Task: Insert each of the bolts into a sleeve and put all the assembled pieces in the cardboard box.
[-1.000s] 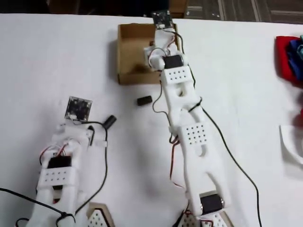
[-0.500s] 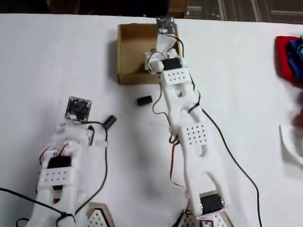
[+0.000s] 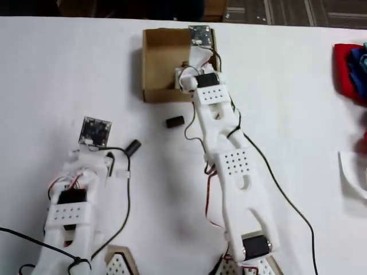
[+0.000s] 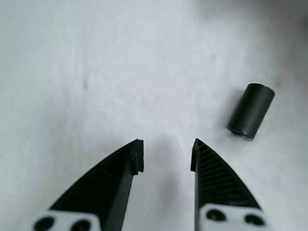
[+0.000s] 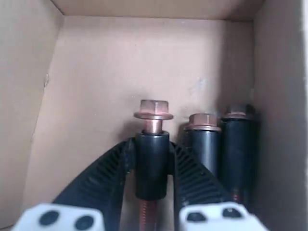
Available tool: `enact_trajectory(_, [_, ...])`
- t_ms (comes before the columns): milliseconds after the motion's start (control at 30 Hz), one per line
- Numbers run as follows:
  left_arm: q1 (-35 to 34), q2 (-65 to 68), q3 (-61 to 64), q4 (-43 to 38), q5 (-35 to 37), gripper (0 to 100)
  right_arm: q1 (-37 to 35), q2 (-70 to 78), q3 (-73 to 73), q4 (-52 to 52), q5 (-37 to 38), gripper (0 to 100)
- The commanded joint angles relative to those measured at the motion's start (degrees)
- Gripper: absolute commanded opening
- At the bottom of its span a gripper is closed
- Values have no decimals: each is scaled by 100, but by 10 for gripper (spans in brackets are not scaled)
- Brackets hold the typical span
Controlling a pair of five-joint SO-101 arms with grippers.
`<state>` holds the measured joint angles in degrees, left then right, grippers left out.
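Over the last second the right gripper (image 5: pixel 151 147) has dipped deeper into the cardboard box (image 5: pixel 96 67), so this piece looks close to release. Its jaws are narrowly clamped on a sleeve (image 5: pixel 151 168) carrying a bolt (image 5: pixel 153 111), just beside two finished pieces (image 5: pixel 206 144). The left gripper (image 4: pixel 166 154) stands half open, empty, a loose sleeve (image 4: pixel 251 110) just beyond one fingertip

No legible text or labels anywhere
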<state>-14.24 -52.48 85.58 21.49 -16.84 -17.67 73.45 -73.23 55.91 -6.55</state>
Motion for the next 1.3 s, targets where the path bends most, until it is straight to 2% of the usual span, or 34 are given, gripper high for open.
enact_trajectory(0, [9, 9, -22, -132, -26, 177, 75, -75, -88, 31, -44, 118])
enact_trajectory(133, [9, 9, -22, -132, -26, 177, 22, -92, -193, 31, -35, 207])
enact_trajectory(300, [9, 9, -22, -132, -26, 177, -4, -92, -826, 242, -44, 195])
enact_trajectory(500, [9, 9, -22, -132, -26, 177, 101, -136, -2321, 1112, -44, 140])
enact_trajectory(767, [9, 9, -22, -132, -26, 177, 963, -743, -2198, 2026, -44, 81])
enact_trajectory(900, [9, 9, -22, -132, -26, 177, 1323, -884, -2198, 3310, -44, 84])
enact_trajectory(1000, [9, 9, -22, -123, -26, 177, 1332, -1086, -2189, 4541, -44, 84])
enact_trajectory(1167, [9, 0, -22, -105, -26, 177, 1200, -1648, -1618, 4576, -18, 84])
enact_trajectory(1267, [9, 0, -22, -97, -26, 177, 927, -2527, -598, 4576, 615, 84])
